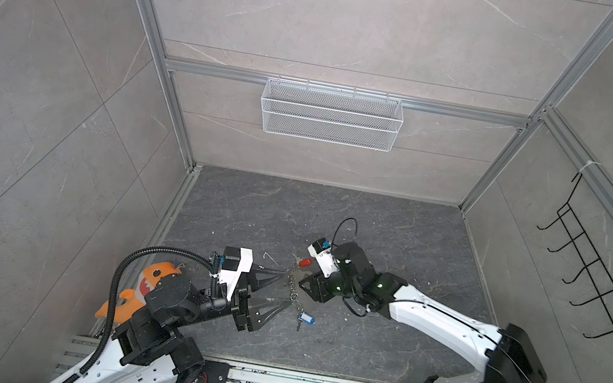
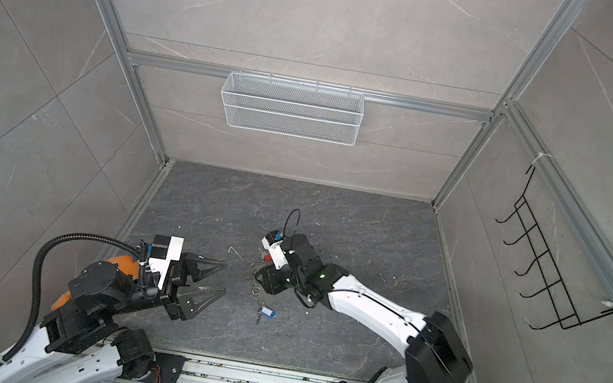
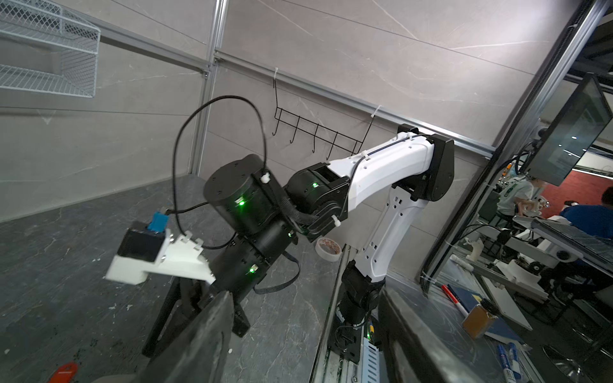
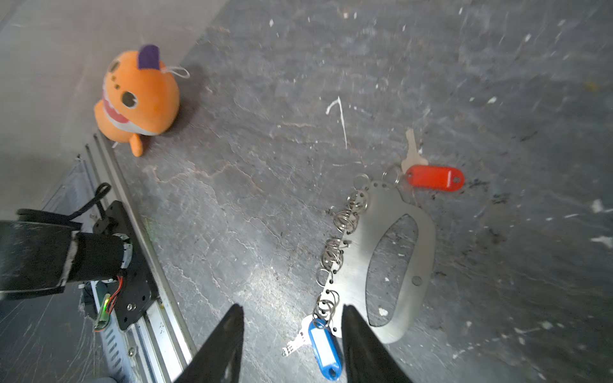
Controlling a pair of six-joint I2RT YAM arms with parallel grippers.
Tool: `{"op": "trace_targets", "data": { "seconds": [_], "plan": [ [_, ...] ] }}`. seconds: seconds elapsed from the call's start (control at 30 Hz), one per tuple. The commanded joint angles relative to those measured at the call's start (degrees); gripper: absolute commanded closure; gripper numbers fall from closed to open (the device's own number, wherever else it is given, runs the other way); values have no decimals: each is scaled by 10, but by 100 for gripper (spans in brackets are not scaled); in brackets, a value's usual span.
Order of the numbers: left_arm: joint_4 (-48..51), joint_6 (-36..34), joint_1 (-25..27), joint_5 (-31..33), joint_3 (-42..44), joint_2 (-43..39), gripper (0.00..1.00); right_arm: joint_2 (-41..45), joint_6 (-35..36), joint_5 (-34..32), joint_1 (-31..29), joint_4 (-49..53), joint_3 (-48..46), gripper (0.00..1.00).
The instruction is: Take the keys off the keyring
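The keyring, a flat grey plate with an oval hole and a chain of silver rings, lies on the dark table. The red-tagged key hangs at one end of it and the blue-tagged key at the other. My right gripper hovers open above the blue tag's end, holding nothing. My left gripper is open and empty, raised just left of the chain. In a top view the blue tag and red tag both show.
An orange plush toy sits by the left wall, behind the left arm. A white wire basket hangs on the back wall and a black hook rack on the right wall. A tape roll lies near the right arm's base.
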State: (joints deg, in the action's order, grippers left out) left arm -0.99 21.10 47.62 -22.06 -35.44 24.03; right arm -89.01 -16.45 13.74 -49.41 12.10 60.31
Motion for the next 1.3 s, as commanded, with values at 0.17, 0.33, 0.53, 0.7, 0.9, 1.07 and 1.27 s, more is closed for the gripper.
{"op": "trace_targets", "data": {
  "seconds": [0.17,0.33,0.53,0.7,0.9,1.07,1.27],
  "plan": [
    [-41,38,1,45,34,-3,26,-174,-58,-44,16,13,111,53],
    [-30,53,1,77,51,-13,26,-225,-75,-64,26,8,141,55],
    [-33,64,2,85,67,-24,26,-280,-102,-60,43,5,174,60],
    [-32,64,1,81,69,-24,26,-308,-113,-61,49,-3,190,65],
    [-33,64,1,80,72,-24,26,-317,-112,-49,52,-15,193,70],
    [-33,63,1,80,72,-22,26,-324,-113,-50,52,-15,195,72],
    [-33,63,1,83,73,-21,26,-325,-93,-48,52,-14,202,72]
  ]
}}
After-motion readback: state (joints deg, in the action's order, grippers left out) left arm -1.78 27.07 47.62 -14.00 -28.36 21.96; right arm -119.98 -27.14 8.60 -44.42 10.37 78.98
